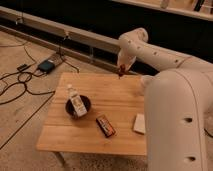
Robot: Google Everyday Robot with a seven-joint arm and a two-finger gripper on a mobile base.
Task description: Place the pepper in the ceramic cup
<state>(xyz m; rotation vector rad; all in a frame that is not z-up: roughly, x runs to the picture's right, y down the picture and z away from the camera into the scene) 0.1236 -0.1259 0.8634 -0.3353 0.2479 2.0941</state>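
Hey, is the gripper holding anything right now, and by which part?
Yes. The gripper, hanging near the far edge of the table, holds the pepper. Which part of the pepper it grips cannot be told.

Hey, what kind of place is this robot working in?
Probably a robotics lab or test space, not a home: loose cables and a small box lie on the bare floor, and a plain wooden table serves as the workspace. The end effector hangs over the table's far edge.
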